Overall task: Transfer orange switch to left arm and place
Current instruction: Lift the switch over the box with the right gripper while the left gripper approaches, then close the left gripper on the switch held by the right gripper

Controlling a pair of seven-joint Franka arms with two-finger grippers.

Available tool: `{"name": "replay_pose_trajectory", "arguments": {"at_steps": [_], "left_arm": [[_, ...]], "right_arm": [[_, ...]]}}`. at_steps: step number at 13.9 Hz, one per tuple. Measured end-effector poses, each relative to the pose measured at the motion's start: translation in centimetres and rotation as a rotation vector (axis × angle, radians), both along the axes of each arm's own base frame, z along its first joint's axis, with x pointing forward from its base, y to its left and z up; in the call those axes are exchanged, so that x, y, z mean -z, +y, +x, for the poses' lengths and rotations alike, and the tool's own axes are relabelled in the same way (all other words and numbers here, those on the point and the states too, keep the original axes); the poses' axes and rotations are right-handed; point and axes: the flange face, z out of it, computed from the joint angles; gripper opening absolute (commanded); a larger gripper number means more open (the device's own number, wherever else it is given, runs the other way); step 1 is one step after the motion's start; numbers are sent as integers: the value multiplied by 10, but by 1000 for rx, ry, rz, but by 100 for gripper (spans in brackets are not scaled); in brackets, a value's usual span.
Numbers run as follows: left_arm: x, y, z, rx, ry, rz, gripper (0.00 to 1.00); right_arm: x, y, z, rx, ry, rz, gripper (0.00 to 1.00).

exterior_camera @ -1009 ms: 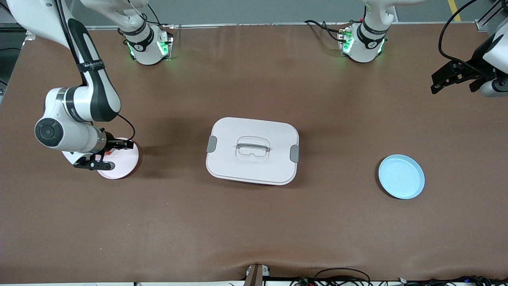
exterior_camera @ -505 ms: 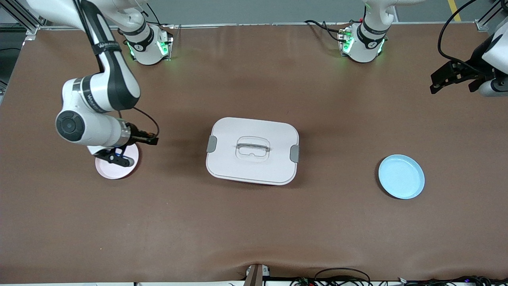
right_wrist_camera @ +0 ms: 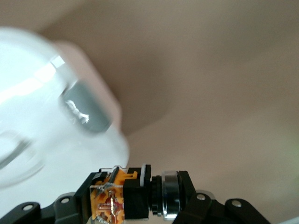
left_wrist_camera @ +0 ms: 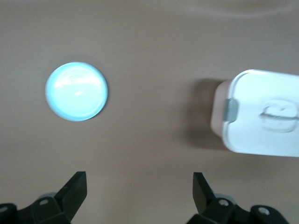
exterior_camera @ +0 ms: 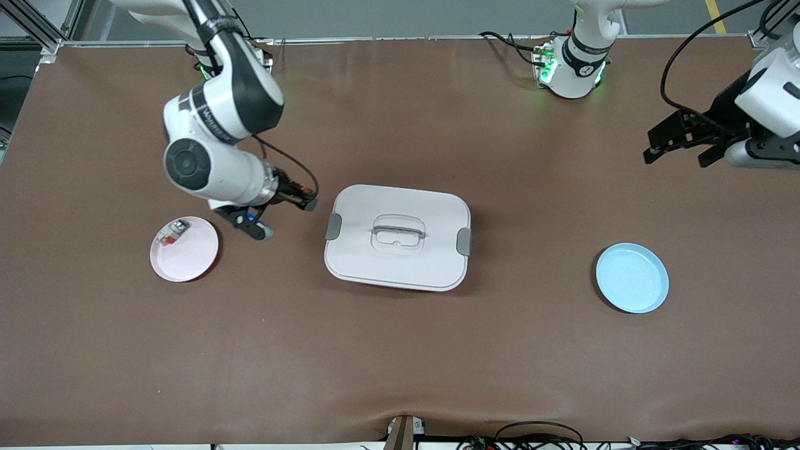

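Orange switch (right_wrist_camera: 114,198) riding clamped in my right gripper (exterior_camera: 306,203), skirting the box (exterior_camera: 397,237); left gripper (exterior_camera: 678,139) waiting, spread, for handover.

The box (exterior_camera: 397,237) sits mid-desk (exterior_camera: 400,350). One plate (exterior_camera: 184,249), carrying a small piece (exterior_camera: 172,232), lies toward the right arm's end; another plate (exterior_camera: 632,278) lies toward the left arm's end, slightly nearer the front camera.
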Motion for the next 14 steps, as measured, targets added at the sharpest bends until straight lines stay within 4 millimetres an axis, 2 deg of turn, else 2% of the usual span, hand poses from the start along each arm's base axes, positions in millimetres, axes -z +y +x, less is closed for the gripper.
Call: {"name": "replay_pose_trajectory", "arguments": {"at_steps": [2, 5, 10, 14], "left_arm": [[15, -22, 7, 15, -17, -74, 100], [39, -66, 8, 41, -45, -178, 100], [79, -135, -3, 28, -73, -371, 100], [105, -165, -23, -26, -68, -478, 100]], "right_arm": [[-21, 34, -9, 73, 18, 53, 23], [-44, 67, -13, 175, 46, 144, 23], [-45, 108, -15, 354, 38, 211, 23], [-58, 142, -26, 445, 32, 242, 23]]}}
